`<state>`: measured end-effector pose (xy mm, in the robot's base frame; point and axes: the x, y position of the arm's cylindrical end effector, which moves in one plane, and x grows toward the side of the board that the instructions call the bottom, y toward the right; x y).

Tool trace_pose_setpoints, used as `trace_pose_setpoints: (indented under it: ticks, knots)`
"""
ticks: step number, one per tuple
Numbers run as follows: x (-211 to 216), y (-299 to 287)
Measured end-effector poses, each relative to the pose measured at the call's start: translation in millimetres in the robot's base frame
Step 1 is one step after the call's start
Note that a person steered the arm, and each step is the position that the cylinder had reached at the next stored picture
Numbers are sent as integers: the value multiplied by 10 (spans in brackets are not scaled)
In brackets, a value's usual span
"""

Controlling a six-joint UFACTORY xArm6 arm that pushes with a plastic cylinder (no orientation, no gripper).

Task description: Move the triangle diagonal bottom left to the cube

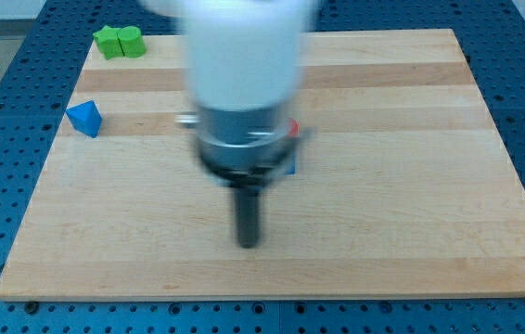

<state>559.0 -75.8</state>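
Blue, at the view's left edge of the board [411, 232], is where we begin: the blue triangle [84, 119] sits alone there, about level with the lower part of our arm's housing. Above it and slightly to the right, at the board's top-left corner, two green blocks [120, 42] stand touching each other; their exact shapes we cannot make out.

Moving right, well apart from those blocks, our arm [241, 83] fills the middle of the view, blurred, a white body above a dark collar. The dark rod drops from the collar, and my tip [248, 244] rests over bare wood in the lower middle of the board, touching no block. We carry no gripper, so nothing is grasped or clenched; the rod simply stands free.

Just right of the collar, a sliver of red [293, 129] and a sliver of blue [291, 167] peek out from behind the arm, the red above the blue. Both are mostly hidden, so we cannot tell their shapes, nor whether they touch. They lie above and slightly right of my tip. The triangle is far to the left of them and of my tip.
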Motion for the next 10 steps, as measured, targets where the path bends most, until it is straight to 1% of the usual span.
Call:
trace_pose_setpoints:
  ticks: [1,2,3,4,5,6,7,8,9,10]
  knots:
    - [-410,-1040]
    - [-911,-1945]
    - [-1104,-2283]
    - [-1336,-2289]
    - [-1833,-2233]
    - [-1894,-1690]
    - [-1398,-941]
    - [-902,-518]
    - [-987,-735]
    - [-1262,-991]
